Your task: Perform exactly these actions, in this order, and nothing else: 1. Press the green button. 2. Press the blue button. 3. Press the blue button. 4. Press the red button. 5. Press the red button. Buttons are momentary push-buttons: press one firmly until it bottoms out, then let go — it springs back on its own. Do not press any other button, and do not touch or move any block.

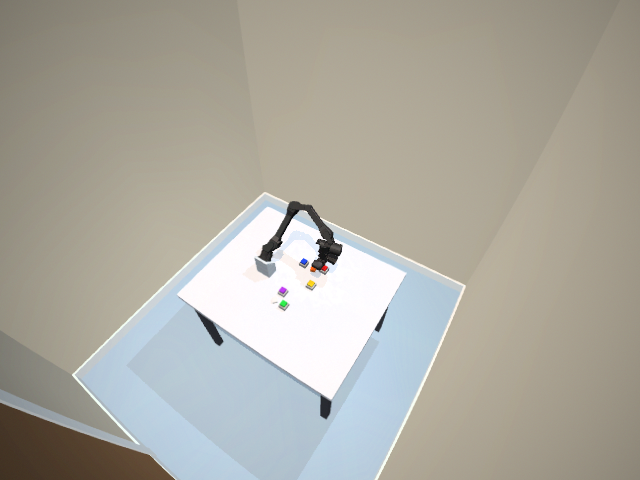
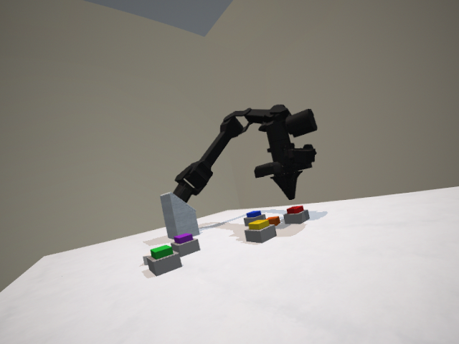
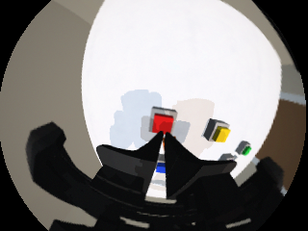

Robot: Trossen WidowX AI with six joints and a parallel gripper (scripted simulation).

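My gripper (image 2: 291, 198) (image 3: 164, 134) is shut and empty. Its tips point down a little above the red button (image 1: 324, 269) (image 2: 295, 209) (image 3: 163, 123), with a small gap between them. The red cap stands raised on its grey base. The blue button (image 1: 303, 261) (image 2: 254, 213) (image 3: 161, 168) stands at the back, nearer the arm's base; in the wrist view it shows between the fingers. The green button (image 1: 283, 304) (image 2: 161, 251) (image 3: 246, 150) stands far from the gripper, near the purple one. The blue and green caps are raised too.
A yellow button (image 1: 310, 284) (image 2: 258, 224) (image 3: 221, 134) stands in front of the red one. A purple button (image 1: 282, 290) (image 2: 183, 238) stands beside the green one. An orange block (image 1: 312, 268) (image 2: 273, 220) lies between blue and red. A small pale block (image 1: 274, 301) (image 2: 145, 260) lies beside the green button.
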